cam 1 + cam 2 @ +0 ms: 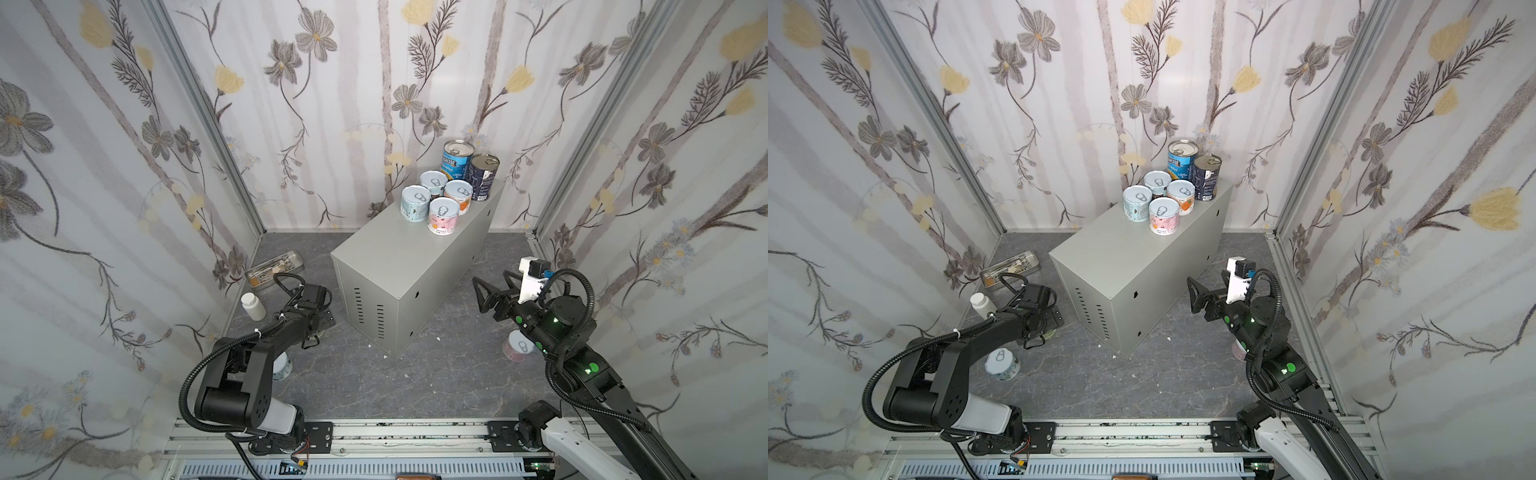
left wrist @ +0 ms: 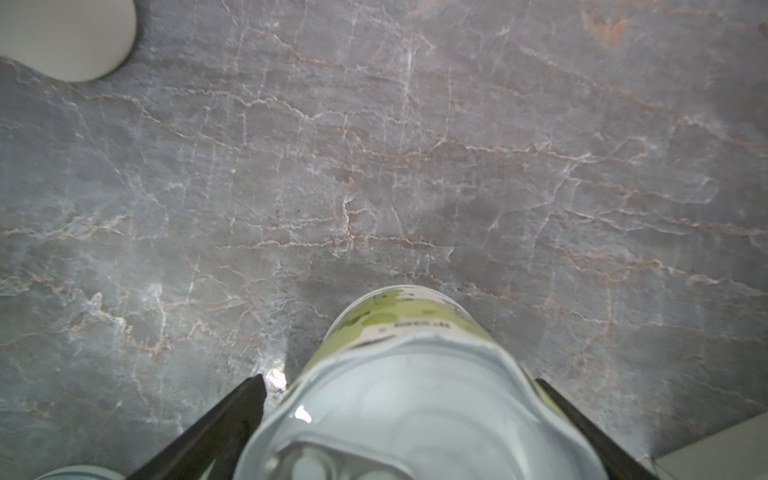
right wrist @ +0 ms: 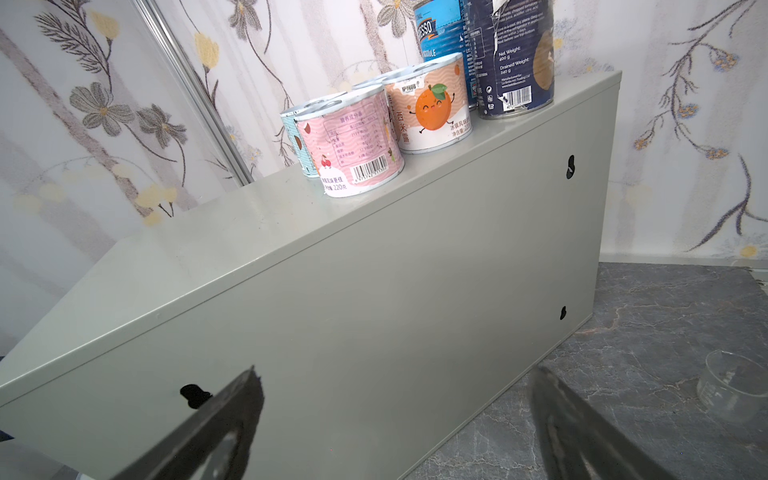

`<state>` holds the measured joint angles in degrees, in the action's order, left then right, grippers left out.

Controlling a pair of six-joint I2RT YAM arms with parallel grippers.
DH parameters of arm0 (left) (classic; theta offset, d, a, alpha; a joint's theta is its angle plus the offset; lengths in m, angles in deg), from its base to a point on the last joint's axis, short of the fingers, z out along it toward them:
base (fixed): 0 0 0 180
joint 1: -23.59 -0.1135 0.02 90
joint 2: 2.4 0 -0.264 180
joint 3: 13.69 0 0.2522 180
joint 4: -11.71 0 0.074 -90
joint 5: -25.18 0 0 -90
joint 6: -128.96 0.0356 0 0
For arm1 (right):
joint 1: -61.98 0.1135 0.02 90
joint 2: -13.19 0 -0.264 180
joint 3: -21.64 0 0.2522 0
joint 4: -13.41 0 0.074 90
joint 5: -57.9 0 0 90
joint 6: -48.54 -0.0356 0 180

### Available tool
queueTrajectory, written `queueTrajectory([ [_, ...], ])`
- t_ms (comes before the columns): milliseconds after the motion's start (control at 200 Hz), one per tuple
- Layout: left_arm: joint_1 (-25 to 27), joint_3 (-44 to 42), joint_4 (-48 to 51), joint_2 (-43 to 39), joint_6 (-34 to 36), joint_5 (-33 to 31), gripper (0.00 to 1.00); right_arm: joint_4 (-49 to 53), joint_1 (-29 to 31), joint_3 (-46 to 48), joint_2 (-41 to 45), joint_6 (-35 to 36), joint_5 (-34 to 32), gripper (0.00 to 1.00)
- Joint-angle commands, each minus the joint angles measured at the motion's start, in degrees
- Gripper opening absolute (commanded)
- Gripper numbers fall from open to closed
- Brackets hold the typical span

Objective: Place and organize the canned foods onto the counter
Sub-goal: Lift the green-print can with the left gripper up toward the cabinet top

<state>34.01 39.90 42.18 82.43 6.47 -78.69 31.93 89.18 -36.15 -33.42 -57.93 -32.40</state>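
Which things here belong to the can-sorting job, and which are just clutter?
Job: counter; six cans on it; green can, pale can and pink can on the floor.
Clutter: white bottle; metal tray; clear glass.

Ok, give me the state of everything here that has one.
Left gripper, open, around the green can.
Right gripper, open, empty.
Green can, upright on the floor, not gripped.
Pale blue can, upright on the floor.
Pink can, upright on the floor, under the right arm.
Six cans, upright on the box.
Bottle, upright, capped.
Glass, upright, empty.
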Motion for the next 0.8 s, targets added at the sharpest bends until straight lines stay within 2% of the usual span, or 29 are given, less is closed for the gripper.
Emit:
queueTrajectory([
  [0, 0.05, -0.37, -2.11, 0.57, -1.57, -1.81, 0.98, -2.47, 0.04, 0.17, -0.01, -0.76, 0.73, 1.0],
  [275, 0.18, -0.05, -2.73, 1.48, -1.57, -1.92, 0.9, -2.37, 0.0, 0.35, 0.33, -0.85, 0.67, 1.0],
  [575, 0.22, -0.22, -2.92, -1.11, -1.34, -1.14, 0.63, -2.29, 0.05, 0.26, 0.81, -0.86, 0.49, 1.0],
  [794, 0.05, 0.84, -1.97, -6.93, 0.18, 0.16, 0.57, -2.34, 0.04, 0.11, -0.36, -0.85, 0.56, 1.0],
])
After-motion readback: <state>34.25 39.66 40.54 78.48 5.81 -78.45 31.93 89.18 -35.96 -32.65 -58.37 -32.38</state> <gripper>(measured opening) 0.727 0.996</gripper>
